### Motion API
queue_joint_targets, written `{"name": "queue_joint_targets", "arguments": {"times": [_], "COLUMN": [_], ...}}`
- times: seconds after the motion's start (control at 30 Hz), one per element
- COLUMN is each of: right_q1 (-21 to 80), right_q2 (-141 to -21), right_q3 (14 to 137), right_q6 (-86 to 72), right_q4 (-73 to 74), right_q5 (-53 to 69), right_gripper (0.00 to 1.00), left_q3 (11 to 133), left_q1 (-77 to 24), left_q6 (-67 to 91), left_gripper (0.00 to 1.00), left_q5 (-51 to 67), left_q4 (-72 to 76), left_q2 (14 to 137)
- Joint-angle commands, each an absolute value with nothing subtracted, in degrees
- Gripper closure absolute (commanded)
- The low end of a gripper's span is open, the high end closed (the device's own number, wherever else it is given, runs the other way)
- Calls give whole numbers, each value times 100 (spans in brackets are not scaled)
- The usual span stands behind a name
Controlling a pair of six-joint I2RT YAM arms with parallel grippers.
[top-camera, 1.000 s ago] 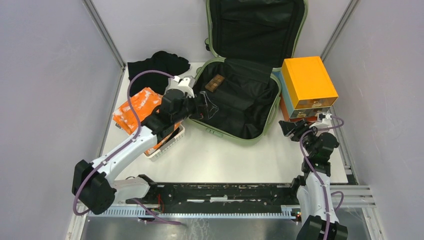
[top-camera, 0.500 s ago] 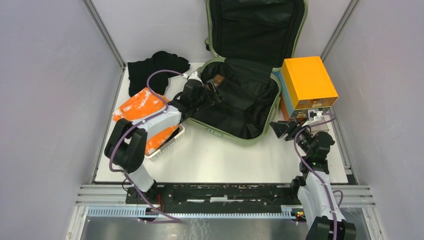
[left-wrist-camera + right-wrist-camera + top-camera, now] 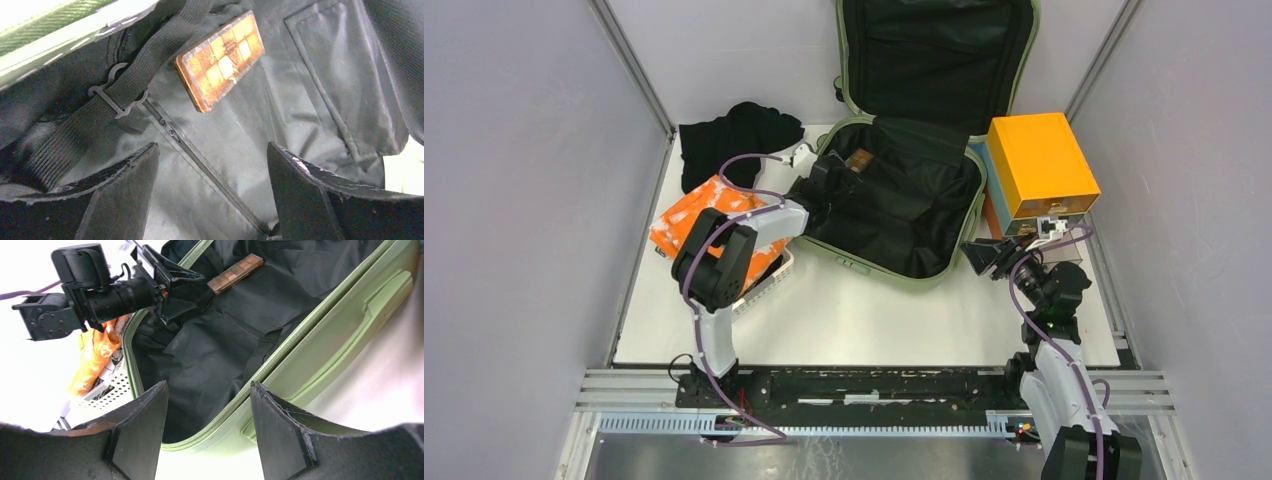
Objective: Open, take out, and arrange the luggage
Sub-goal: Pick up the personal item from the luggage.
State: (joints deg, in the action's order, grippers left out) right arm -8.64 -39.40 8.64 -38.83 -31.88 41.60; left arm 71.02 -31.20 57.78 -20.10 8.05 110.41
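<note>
So the luggage (image 3: 909,200) sits at the back middle of the table (image 3: 874,320), lid thrown open and leaning upright against the back wall, bottom half flat with its black lining showing. The shell looks stiff and bulky, so I wouldn't try lifting the whole thing with one arm. The green rim or the side handle would be the places to push or steady it. The lining is soft, shiny fabric and I'd guess it bunches and slides if you pinch it. The only thing I can spot inside is a flat brown slab (image 3: 220,60) in the far-left corner, lying right beside a webbing strap (image 3: 125,90). It seems rigid, thin and light, so grab it across its narrow width and watch you don't catch the strap or the fabric along with it. The left gripper (image 3: 211,150) hovers inside the case just short of the slab, jaws apart, nothing in them. The right gripper (image 3: 208,390) hangs off the case's right front corner, near the orange box (image 3: 1039,160), jaws also apart and empty.
</note>
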Motion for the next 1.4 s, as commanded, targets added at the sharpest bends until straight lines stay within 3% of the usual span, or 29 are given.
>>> {"name": "queue_joint_targets", "arguments": {"times": [0.0, 0.33, 0.5, 0.63, 0.97, 1.37], "right_q1": [-817, -782, -773, -762, -765, -758], "right_q2": [-4007, -4078, -4087, -4080, -4061, -4061], "right_q3": [895, 923, 931, 923, 914, 923], "right_q6": [-3977, -3984, -3995, -3994, -3983, -3981], "right_q4": [-3735, -3742, -3753, -3748, -3744, -3730], "right_q5": [4333, 4342, 4351, 4359, 4367, 4384], "right_gripper": [33, 33, 33, 33, 33, 33], "left_q3": [7521, 8136, 8191, 8254, 8400, 8316], "left_q1": [-3111, -3103, -3031, -2951, -2749, -2595], "left_q6": [6427, 6750, 7059, 7141, 7345, 7449], "left_gripper": [17, 35, 38, 48, 54, 75], "left_q5": [-2681, -3051, -3050, -3010, -2594, -2311], "left_q4": [1309, 1254, 1231, 1309, 1785, 2192], "left_q2": [11400, 12178, 12357, 12441, 12705, 12674]}}
